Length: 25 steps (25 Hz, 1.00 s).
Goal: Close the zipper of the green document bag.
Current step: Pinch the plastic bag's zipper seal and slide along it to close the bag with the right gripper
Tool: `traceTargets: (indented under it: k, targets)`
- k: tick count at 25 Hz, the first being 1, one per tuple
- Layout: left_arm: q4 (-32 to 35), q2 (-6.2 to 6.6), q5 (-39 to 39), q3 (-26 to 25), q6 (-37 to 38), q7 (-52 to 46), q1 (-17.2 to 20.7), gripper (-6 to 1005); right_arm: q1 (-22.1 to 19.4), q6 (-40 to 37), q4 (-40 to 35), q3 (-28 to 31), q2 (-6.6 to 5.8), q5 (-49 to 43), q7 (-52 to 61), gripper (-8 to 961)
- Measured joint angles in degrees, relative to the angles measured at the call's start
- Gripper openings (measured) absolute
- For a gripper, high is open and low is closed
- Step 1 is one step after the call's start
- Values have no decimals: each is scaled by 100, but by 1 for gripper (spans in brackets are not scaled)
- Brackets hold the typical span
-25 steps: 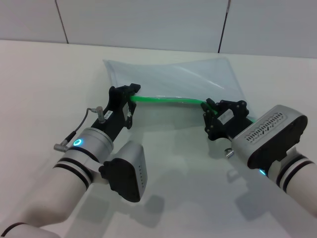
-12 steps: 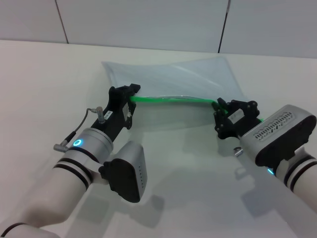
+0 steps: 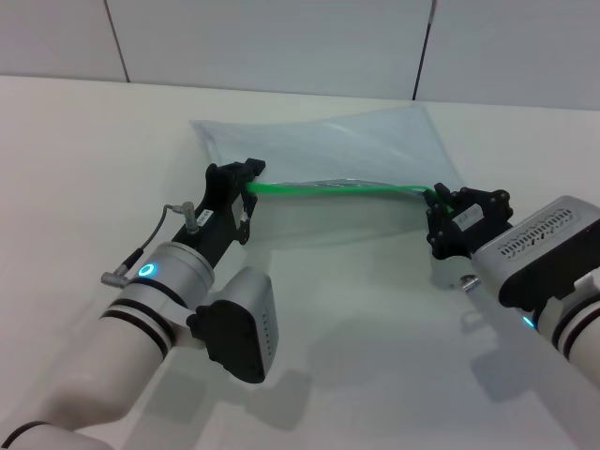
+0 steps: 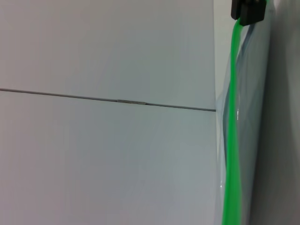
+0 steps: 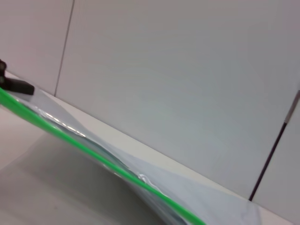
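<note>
The green document bag (image 3: 328,150), a flat pale blue-grey pouch, lies on the white table at the centre back, its near edge lifted. The zipper (image 3: 337,187), a bright green strip, runs along that near edge between my two grippers. My left gripper (image 3: 248,183) is shut on the zipper's left end. My right gripper (image 3: 439,199) is shut on the zipper near its right end; the slider is hidden between its fingers. The left wrist view follows the zipper (image 4: 232,140) up to the right gripper's black fingers (image 4: 248,11). The right wrist view shows the zipper (image 5: 93,152) and the bag (image 5: 187,192).
The white table (image 3: 94,150) stretches to the left, to the right and in front of the bag. A grey panelled wall (image 3: 281,37) stands right behind the bag's far edge.
My right gripper has slid to the right along the green zipper, from about the strip's right third to near its right end. The left gripper has held still on the left end.
</note>
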Motion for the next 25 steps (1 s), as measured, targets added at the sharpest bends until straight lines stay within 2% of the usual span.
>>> traceTargets:
  k: [25]
  targets:
    - [0, 0, 71, 0, 88, 1, 0, 97, -137, -4, 434, 394, 56, 5, 0, 86]
